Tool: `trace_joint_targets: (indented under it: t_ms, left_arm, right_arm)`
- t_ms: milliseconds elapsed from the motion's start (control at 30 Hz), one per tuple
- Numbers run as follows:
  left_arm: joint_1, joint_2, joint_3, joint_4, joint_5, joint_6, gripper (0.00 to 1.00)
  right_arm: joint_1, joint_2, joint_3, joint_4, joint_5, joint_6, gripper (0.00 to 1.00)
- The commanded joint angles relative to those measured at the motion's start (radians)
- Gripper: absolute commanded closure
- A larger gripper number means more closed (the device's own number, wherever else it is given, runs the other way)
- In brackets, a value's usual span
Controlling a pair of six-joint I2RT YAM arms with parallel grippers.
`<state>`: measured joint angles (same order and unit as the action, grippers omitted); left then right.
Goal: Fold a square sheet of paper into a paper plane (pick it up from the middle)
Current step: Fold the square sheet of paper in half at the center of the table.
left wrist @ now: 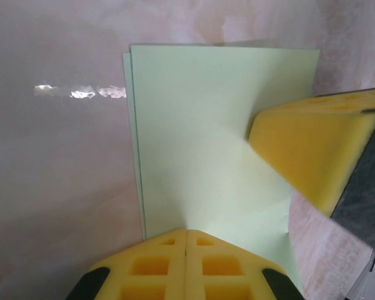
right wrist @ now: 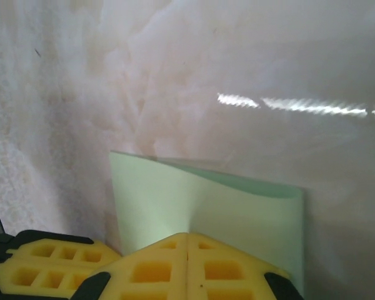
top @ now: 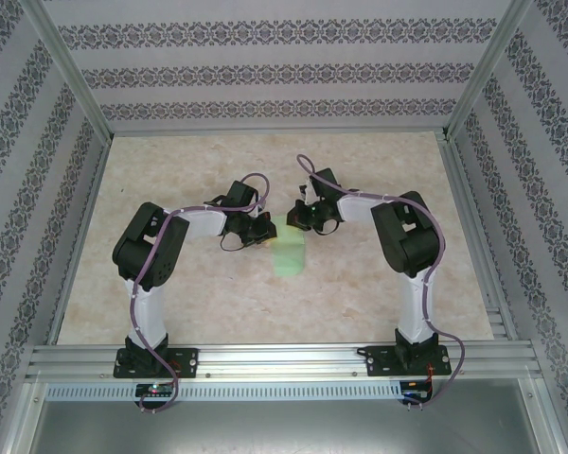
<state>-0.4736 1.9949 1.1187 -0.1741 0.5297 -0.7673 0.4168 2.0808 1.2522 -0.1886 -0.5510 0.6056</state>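
Left wrist: paper (left wrist: 200,137) apparently in gripper (left wrist: 186,234)

Pale marbled tabletop (top: 265,312), glossy, streaked with bright glare (right wrist: 294,105). Enclosed on 3 sides by panels (top: 265,66) papered white with dark ornamental bands. Aluminium posts (top: 74,80) at the back corners, slotted aluminium rail (top: 284,357) along the near edge.
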Motion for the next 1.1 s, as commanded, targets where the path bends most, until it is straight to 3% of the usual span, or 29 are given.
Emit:
trace_joint_targets:
  t_ms: [0,300,500,833,1067]
  left_arm:
    - [-0.013,0.114,-0.102,-0.251,-0.162,0.023,1.0]
    - [-0.013,0.111,-0.13,-0.235,-0.16,0.016,1.0]
    - [-0.013,0.113,-0.119,-0.239,-0.16,0.021,1.0]
    - [-0.013,0.119,-0.114,-0.239,-0.168,0.022,1.0]
    - [-0.015,0.124,-0.115,-0.244,-0.177,0.022,1.0]
  right_arm:
    - [-0.057,0.021,-0.011,0.053,0.042,0.033,1.0]
    - [-0.088,0.003,0.022,0.045,0.101,0.062,1.0]
    - [-0.054,-0.145,-0.03,0.042,0.096,0.028,1.0]
    - [0.064,-0.163,-0.168,0.024,0.011,0.024,0.99]
    - [0.072,-0.161,-0.22,0.002,-0.039,-0.032,0.98]
